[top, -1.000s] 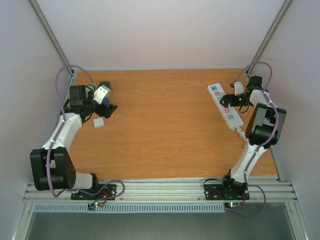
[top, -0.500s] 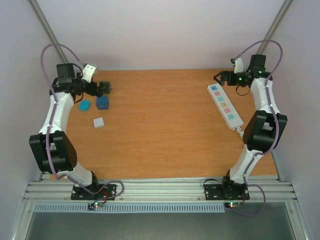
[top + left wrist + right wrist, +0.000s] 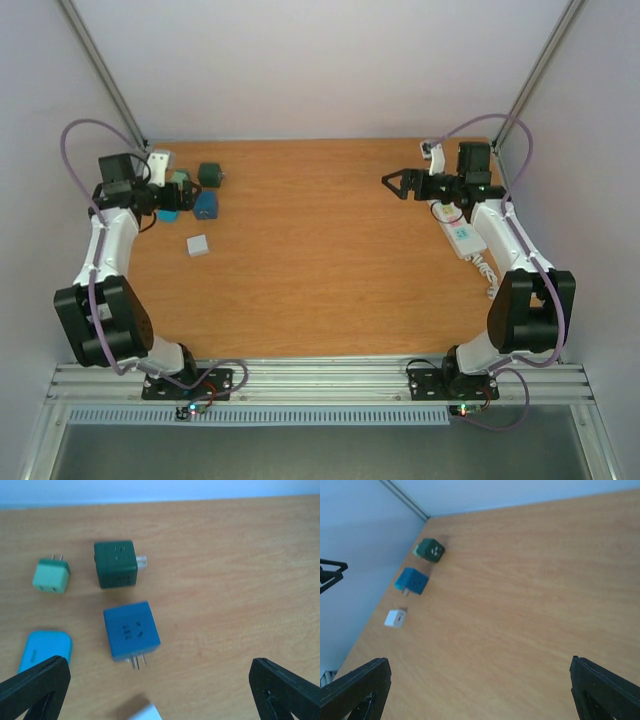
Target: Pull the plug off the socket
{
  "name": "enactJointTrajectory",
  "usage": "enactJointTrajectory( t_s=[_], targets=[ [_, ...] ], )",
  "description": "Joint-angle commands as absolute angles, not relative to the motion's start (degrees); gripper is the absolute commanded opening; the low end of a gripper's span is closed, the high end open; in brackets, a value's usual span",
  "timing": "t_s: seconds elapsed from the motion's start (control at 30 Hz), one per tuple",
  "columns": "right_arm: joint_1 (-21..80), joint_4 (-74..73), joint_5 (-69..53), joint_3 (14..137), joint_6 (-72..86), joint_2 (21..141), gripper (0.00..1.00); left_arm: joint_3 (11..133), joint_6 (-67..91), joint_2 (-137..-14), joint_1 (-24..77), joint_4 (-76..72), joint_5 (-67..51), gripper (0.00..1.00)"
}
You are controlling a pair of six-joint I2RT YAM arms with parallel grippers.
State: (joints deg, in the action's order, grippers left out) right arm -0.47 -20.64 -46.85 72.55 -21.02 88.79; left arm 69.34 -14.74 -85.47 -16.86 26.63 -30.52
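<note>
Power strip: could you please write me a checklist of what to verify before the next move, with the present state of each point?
1. The left claw is open and empty: ok.
2. The right claw is open and empty: ok.
3. The right claw is above the power strip: not ok; it hangs over bare table, to the strip's left.
4. A plug sits in the strip: cannot tell; the right arm covers most of it.
5. The loose blue plug and dark green plug are away from the strip: ok; they lie at the table's far left.

No text, label or number can be read anywhere.
</note>
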Motion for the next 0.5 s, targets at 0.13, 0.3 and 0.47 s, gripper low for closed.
enactJointTrajectory(
  t_s=[0.13,0.3,0.47],
  targets=[
    [-0.2,-15.7,-46.2,60.4,-21.2,82.9,0.99,57.5,-12.7,-78.6,-16.7,20.1,-29.7,1.0],
    [-0.3,-14.4,-45.8,58.3,-21.1,81.7,0.98,55.3,-11.3,-78.2,-16.6,19.0,-30.5,1.0],
    [-0.3,-13.8,-46.2,58.3,-20.4,80.9,0.98,55.1,-10.3,-78.1,-16.6,18.7,-30.3,1.0]
  ],
)
